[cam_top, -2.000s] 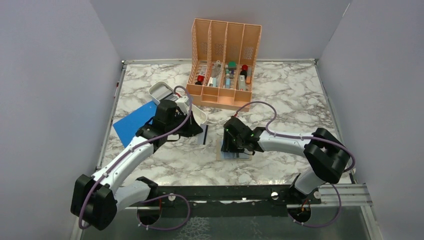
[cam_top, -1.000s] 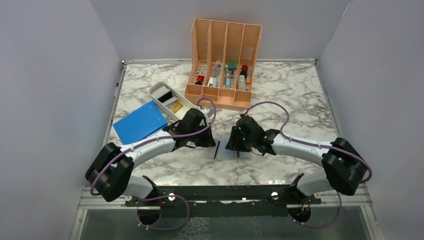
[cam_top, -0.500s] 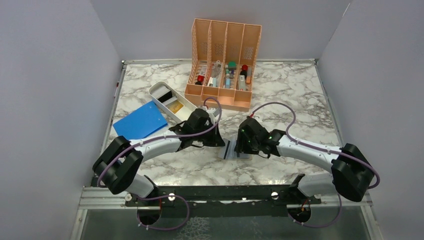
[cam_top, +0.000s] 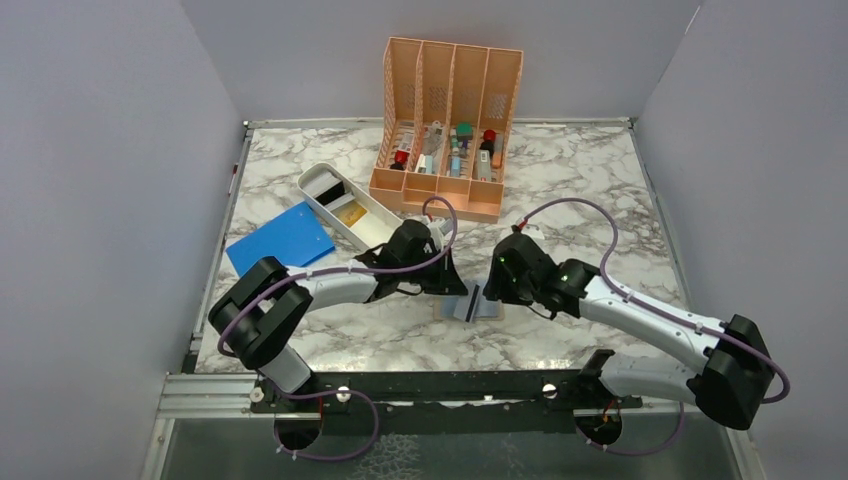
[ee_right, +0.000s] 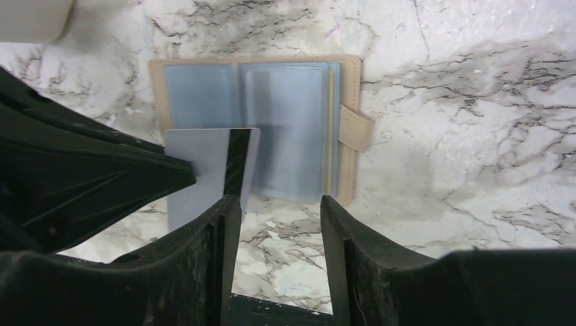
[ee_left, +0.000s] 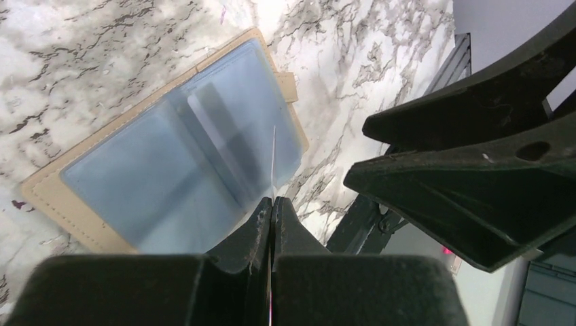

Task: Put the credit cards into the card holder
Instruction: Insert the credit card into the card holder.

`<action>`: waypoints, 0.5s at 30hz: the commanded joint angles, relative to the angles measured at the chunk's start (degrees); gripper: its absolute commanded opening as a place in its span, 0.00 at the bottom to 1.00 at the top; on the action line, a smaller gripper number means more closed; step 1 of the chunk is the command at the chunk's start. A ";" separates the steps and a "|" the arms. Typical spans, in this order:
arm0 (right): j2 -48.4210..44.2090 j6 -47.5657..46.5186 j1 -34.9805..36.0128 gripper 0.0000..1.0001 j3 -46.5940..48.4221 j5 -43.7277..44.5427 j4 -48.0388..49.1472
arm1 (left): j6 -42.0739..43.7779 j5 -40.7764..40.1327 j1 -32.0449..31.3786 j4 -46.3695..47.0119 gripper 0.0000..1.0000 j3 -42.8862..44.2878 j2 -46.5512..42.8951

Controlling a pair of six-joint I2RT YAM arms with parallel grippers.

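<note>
Tan card holder point(ee_right: 292, 122), spread open for loading; our left gripper point(ee_left: 272, 204) pinches credit card point(ee_right: 204, 170) edgewise; right gripper point(ee_right: 278, 204) parted, empty.

Seen from above, the card holder point(cam_top: 480, 306) by the counter's near edge is partly covered by the left hand point(cam_top: 450, 282) and right hand point(cam_top: 497, 288). The left wrist camera sees the credit card point(ee_left: 274, 159) edge-on, its face unreadable. Items in the orange rack point(cam_top: 447, 120) are too small to name.

no text i can read — the credit card point(ee_right: 207, 170) in my left gripper point(ee_left: 272, 202) shows just a dark stripe, no lettering.
</note>
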 commanded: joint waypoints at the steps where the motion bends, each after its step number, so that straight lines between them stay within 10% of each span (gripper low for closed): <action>1: -1.49 -0.95 -0.13 0.49 0.54 -2.98 3.02 | -0.99 1.75 -0.45 3.99 0.00 1.77 1.18; 15: 7.08 -2.86 -1.07 0.17 -2.26 -2.56 11.21 | -5.14 -11.79 1.41 0.59 0.00 -3.05 -5.43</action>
